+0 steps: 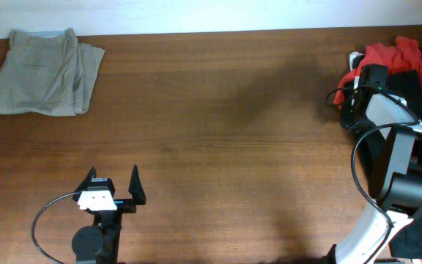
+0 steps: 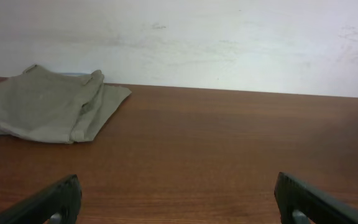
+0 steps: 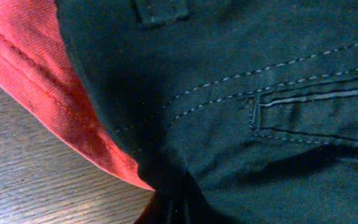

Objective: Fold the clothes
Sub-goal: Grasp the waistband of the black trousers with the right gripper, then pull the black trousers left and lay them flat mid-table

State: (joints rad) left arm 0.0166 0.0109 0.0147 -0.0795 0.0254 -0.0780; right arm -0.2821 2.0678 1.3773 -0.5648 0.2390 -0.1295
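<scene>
Pick step: right gripper [image 1: 357,81] in pile [image 1: 409,66], on trousers [image 3: 241,93], grip can't tell; left gripper [image 1: 113,176] wide, idle. Next: pull trousers clear of red cloth [image 3: 36,74]

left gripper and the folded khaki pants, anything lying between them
Nothing but bare wooden table lies between the left gripper and the folded khaki pants. Both the overhead and left wrist views show that stretch bare.

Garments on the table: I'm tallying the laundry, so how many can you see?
3. A folded khaki garment lies at the far-left corner; a red garment and a black garment are heaped together at the right edge. More may be hidden beneath them.
</scene>
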